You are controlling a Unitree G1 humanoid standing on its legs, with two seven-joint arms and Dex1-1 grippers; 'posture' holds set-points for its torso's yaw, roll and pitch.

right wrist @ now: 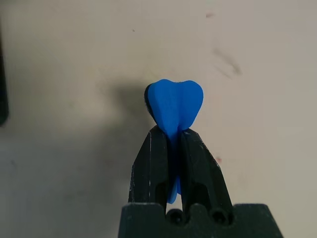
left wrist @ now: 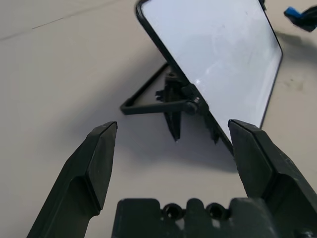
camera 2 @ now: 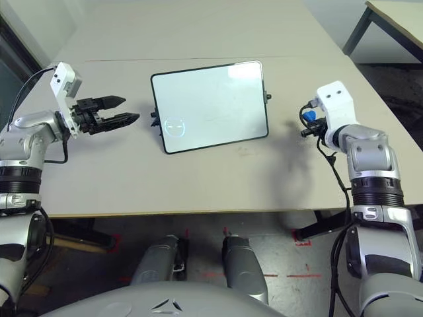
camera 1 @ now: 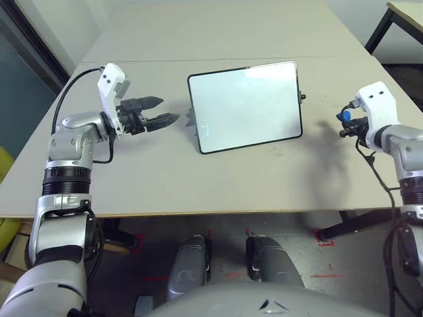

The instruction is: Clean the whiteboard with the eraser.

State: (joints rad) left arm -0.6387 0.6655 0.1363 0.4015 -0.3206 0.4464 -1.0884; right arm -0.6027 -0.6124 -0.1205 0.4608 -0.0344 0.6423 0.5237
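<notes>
Worktop: spans most of frame. Board: upper centre, tilted on stand, between grippers. Left gripper: left of frame, spread, empty, near board. Right gripper: right of frame, clenched on eraser, pinched between fingertips, apart from board.

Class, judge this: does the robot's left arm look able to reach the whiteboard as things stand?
Probably yes. The left gripper hovers just beside the whiteboard's left edge, fingers apart and holding nothing, and only open tabletop lies between them.
</notes>
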